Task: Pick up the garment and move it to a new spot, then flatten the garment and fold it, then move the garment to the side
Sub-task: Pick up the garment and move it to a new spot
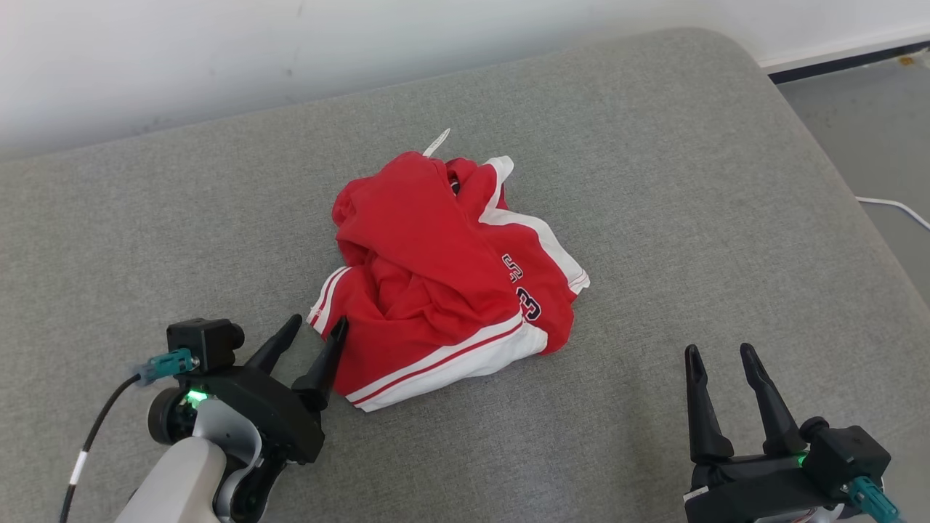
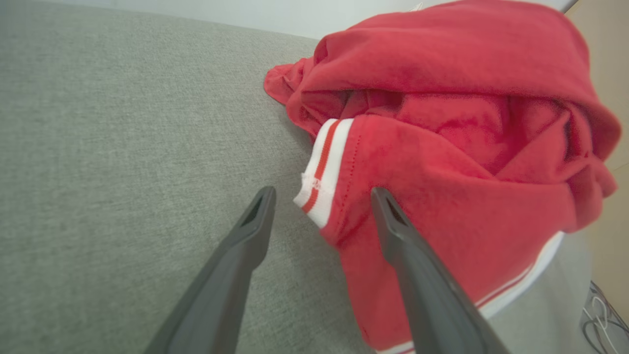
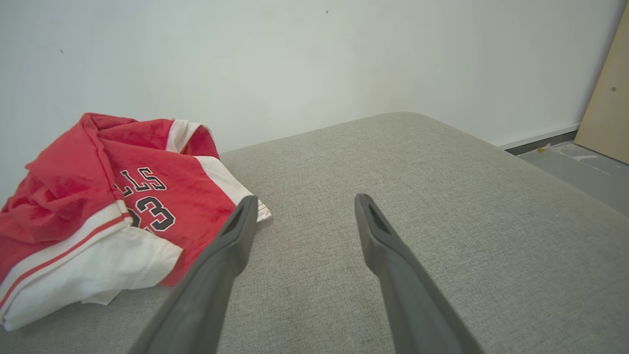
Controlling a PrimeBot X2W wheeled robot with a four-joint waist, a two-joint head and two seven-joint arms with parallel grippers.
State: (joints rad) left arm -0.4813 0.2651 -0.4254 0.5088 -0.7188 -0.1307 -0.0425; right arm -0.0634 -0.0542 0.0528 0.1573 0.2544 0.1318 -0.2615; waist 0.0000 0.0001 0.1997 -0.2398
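Observation:
The garment (image 1: 436, 283) is a red jersey with white stripes and dark lettering, lying crumpled in a heap in the middle of the grey cushion. My left gripper (image 1: 318, 325) is open at the heap's lower left corner, its fingers straddling the striped sleeve edge (image 2: 322, 177); one fingertip (image 2: 381, 196) lies over the red cloth, the other over bare cushion. My right gripper (image 1: 719, 352) stands open over bare cushion to the right of the garment (image 3: 113, 206), with nothing between its fingers.
The grey upholstered cushion (image 1: 690, 181) ends in a rounded edge at the back right, with grey floor (image 1: 872, 123) and a white cable (image 1: 897, 207) beyond. A white wall (image 1: 218, 51) runs behind. A wooden panel (image 3: 609, 98) leans at the right.

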